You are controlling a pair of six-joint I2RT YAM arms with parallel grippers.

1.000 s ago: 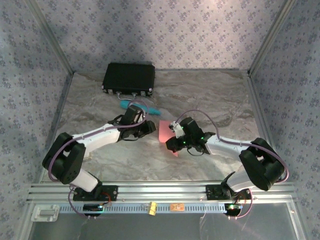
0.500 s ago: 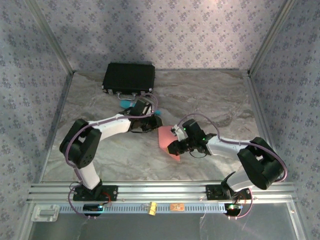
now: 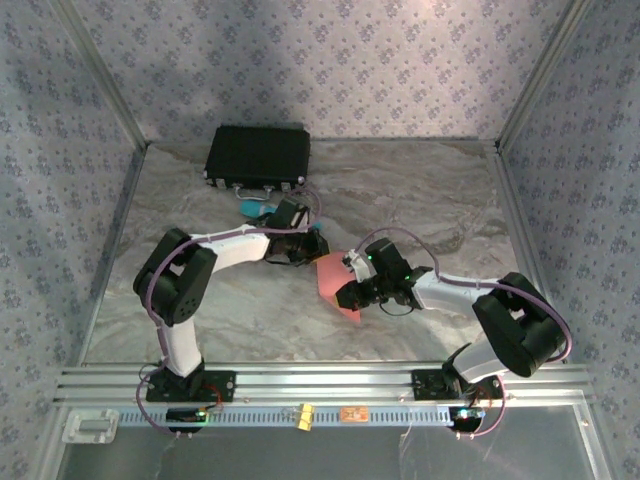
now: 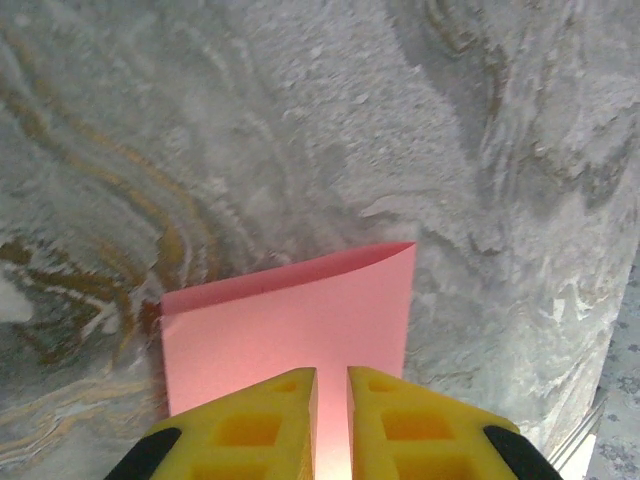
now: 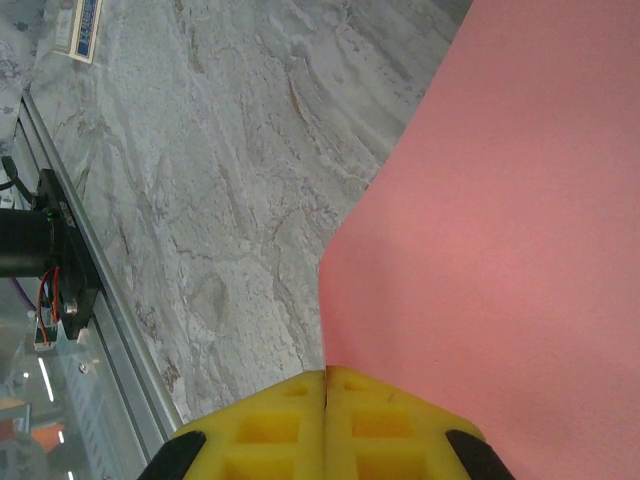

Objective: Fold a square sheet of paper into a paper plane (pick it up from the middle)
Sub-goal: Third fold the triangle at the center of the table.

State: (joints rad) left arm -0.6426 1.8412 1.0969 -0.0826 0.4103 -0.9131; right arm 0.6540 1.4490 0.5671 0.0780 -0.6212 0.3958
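The square sheet of paper (image 3: 331, 272) is a creased salmon-pink shape held up off the marble table at the middle. My right gripper (image 3: 346, 293) is shut on its near-right edge; in the right wrist view the pink paper (image 5: 500, 200) spreads up and right from the closed yellow fingertips (image 5: 326, 375). My left gripper (image 3: 315, 247) reaches the paper's far-left corner. In the left wrist view its yellow fingers (image 4: 250, 425) stand a narrow gap apart over the pink face (image 4: 290, 310), whose far edge curls up. No finished paper plane is in view.
A black case (image 3: 258, 156) lies at the back left. A teal cylinder (image 3: 250, 209) lies just in front of it, partly under the left arm. Aluminium rails (image 3: 320, 385) run along the near edge, and patterned walls close the sides.
The left arm has swung right and forward until its gripper meets the paper, and its jaws have narrowed. The right gripper has kept its hold and shifted slightly.
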